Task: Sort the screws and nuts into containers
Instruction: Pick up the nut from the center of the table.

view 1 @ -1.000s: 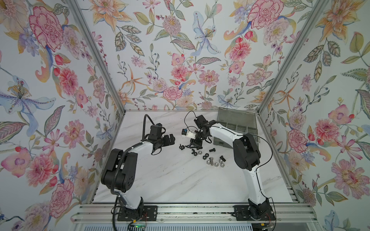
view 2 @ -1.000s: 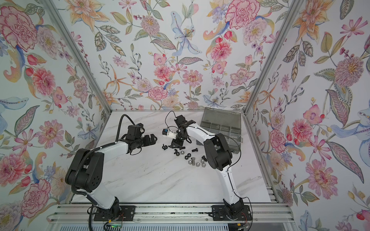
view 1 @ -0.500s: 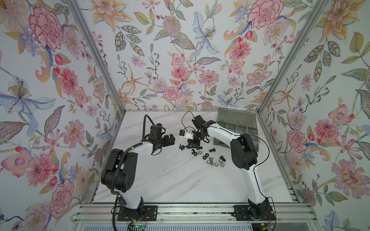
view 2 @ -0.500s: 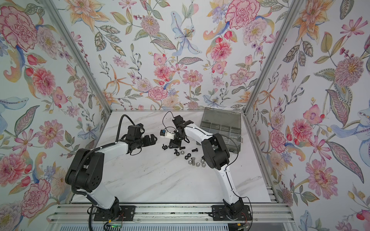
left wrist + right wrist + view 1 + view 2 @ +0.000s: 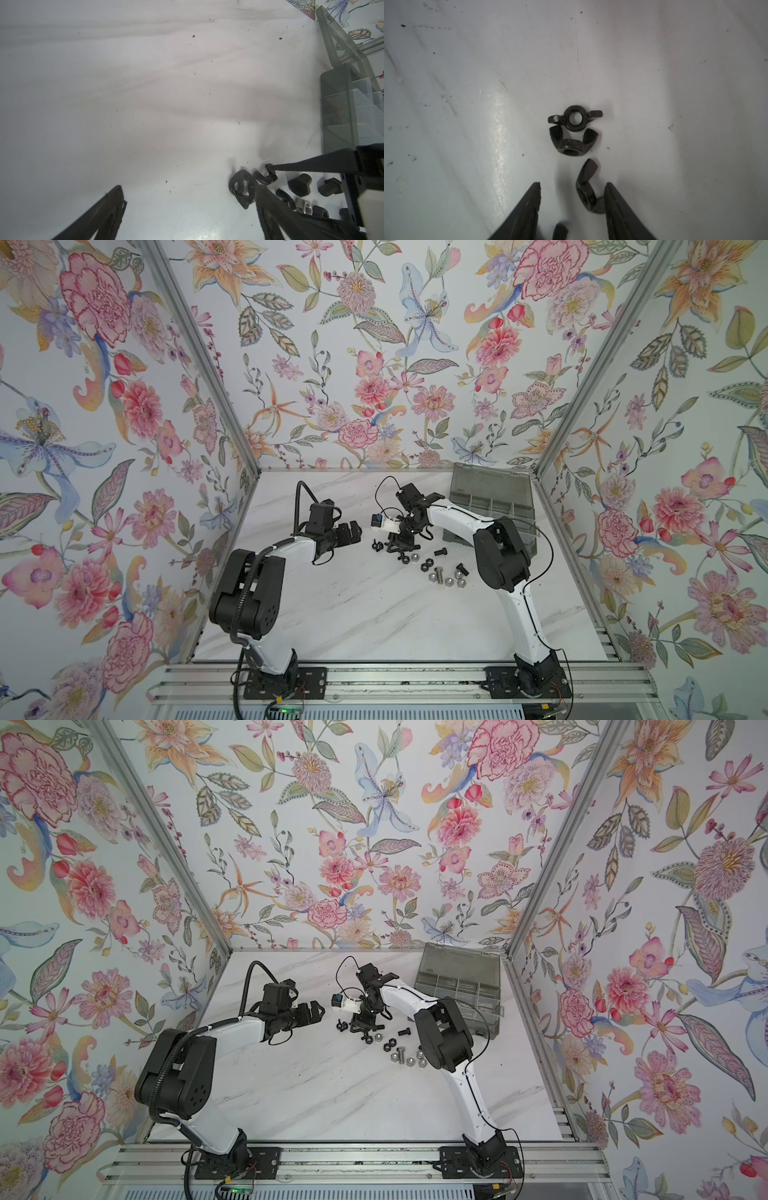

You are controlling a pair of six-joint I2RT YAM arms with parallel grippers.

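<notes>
The left gripper [image 5: 353, 529] hovers low over the table [image 5: 374, 614] with its jaws spread wide and nothing between them; its wrist view shows only bare marble between its fingers [image 5: 116, 199]. Just to its right, the right gripper [image 5: 399, 545] points down at the back left part of the loose hardware. Its jaws stand about half apart. In its wrist view a black wing nut [image 5: 586, 187] lies between the fingers, leaning on one finger [image 5: 614, 203] and clear of the other, so nothing is clamped. Two more wing nuts [image 5: 574, 131] lie touching each other just past the tips. The other nuts [image 5: 426, 565], black and silver, and the screws [image 5: 440, 551] are scattered on the marble between the right gripper and the right arm's elbow. A few silver pieces [image 5: 449, 581] lie nearest the front. The box [image 5: 490, 485] sits at the back right corner with its lid raised toward the wall. Its row of compartments [image 5: 484, 508] lies open behind the right arm and apart from the pile. What the compartments hold cannot be told from these views.
</notes>
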